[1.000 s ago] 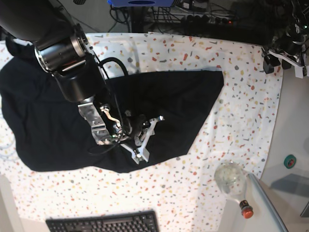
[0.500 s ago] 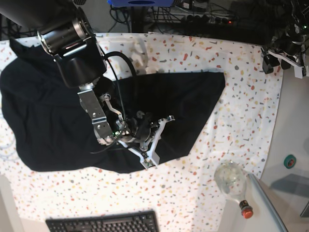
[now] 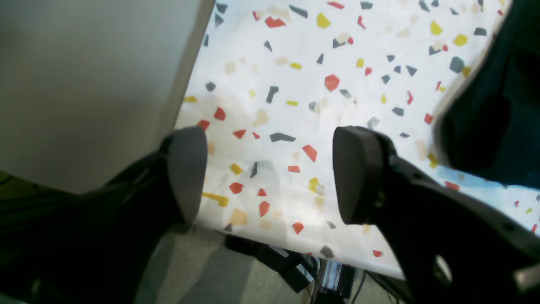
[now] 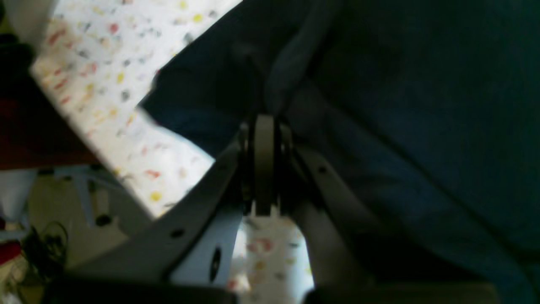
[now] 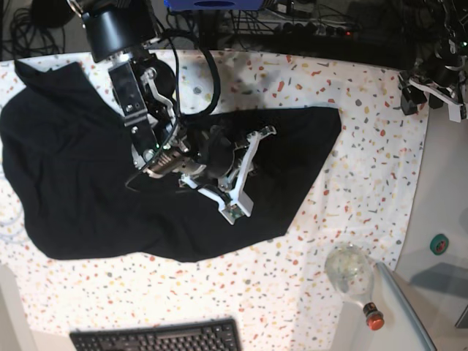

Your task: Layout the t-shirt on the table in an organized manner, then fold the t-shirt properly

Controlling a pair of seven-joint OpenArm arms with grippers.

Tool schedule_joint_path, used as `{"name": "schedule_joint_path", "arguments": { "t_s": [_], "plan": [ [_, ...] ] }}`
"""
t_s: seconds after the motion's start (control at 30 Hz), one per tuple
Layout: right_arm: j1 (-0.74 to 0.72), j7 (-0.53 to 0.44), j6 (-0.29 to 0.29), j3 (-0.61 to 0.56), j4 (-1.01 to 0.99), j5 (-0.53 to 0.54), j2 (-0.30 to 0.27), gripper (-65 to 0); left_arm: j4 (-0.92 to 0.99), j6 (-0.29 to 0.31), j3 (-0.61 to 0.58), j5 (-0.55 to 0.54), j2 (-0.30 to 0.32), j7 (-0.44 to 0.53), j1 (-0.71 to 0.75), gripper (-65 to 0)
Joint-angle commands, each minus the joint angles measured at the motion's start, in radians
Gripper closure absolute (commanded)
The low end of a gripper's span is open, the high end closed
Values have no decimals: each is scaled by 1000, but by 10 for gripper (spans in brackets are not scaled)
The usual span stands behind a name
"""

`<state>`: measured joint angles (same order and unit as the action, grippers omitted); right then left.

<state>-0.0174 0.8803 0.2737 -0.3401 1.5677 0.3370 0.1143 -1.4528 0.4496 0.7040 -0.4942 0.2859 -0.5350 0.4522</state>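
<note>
Right gripper [image 4: 263, 139] raised over the middle of the table [image 5: 365, 146], jaws pressed together, pinching a raised ridge of the shirt [image 5: 80, 183]. Black cloth bunched into a fold right at the fingertips, seen close in the right wrist view. Right arm [image 5: 121, 33] reaching in from the table's far edge, on the left of the base view.

Shirt spread wide across the left and middle of the table, one edge ending in a point toward the right side, another running close to the near edge.

Left gripper [image 3: 270, 173] at the far right corner of the table, jaws standing apart with nothing between them, speckled cover visible through the gap.

Clear bottle [image 5: 351, 274] with a red cap lying at the near right corner. Keyboard [image 5: 157, 338] at the near edge, left of centre.
</note>
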Motion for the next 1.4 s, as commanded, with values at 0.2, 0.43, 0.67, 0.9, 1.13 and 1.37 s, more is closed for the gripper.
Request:
{"name": "schedule_joint_path", "arguments": {
  "t_s": [0.2, 0.43, 0.67, 0.9, 1.13, 1.37],
  "plan": [
    [187, -37, 2, -147, 227, 7, -67, 0, -16, 5, 9, -8, 26, 20, -22, -449],
    [152, 12, -3, -153, 237, 9, -115, 0, -50, 5, 9, -8, 26, 19, -25, -449],
    [107, 250, -1, -162, 231, 10, -127, 0, -55, 5, 1, -8, 26, 19, -28, -449],
    [92, 320, -1, -299, 230, 10, -169, -227, -53, 5, 7, -4, 26, 16, -51, -449],
    [78, 317, -4, -301, 345, 6, -216, -321, -45, 5, 9, -2, 28, 19, -46, -449],
    [-98, 92, -4, -106, -83, 6, -176, -6, -55, 5, 9, -1, 28, 17, -23, -448]
  ]
}}
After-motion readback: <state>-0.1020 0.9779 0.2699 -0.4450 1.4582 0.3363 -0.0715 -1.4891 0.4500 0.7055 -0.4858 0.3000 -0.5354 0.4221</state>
